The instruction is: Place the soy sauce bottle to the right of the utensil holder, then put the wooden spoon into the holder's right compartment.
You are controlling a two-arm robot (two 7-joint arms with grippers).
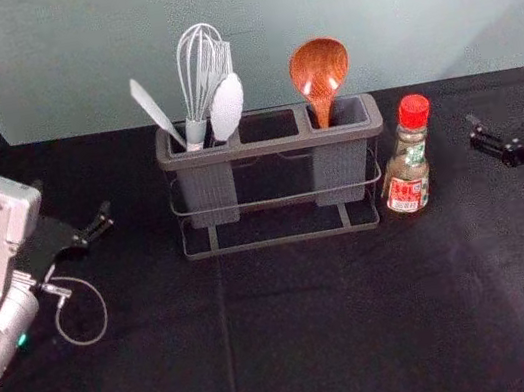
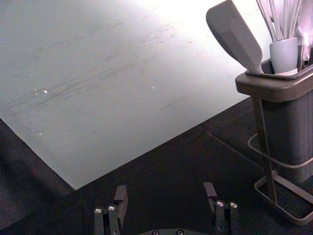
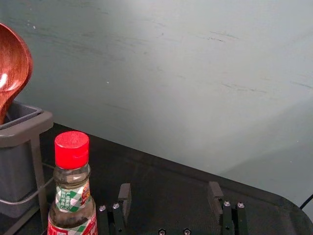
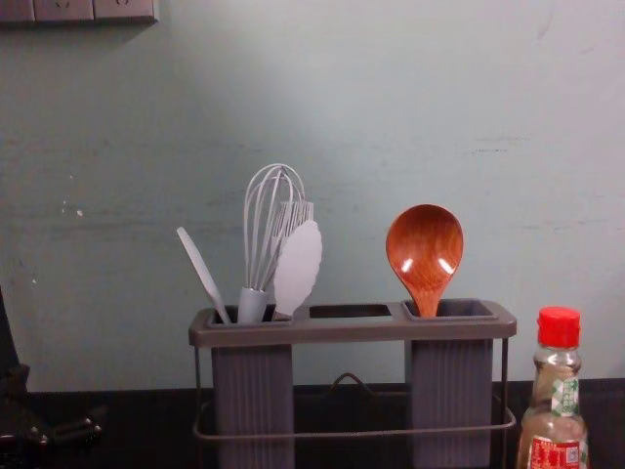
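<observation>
Flanking holder and bottle: left gripper open | right gripper open | spoon in right compartment

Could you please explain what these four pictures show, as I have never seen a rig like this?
The machine is a robot with two arms, each ending in a gripping pincer. One picture looks down from its head, one looks forward from its chest, and one comes from each wrist.

On the black-covered table stands a utensil holder. Its left compartment has a whisk and other pale utensils; its right one has the wooden spoon, bowl upward. The soy sauce bottle, red-capped, stands upright just right of the holder.

The left pincer is out to the holder's left, the right pincer beyond the bottle on the right. Both are open, and neither holds anything.
</observation>
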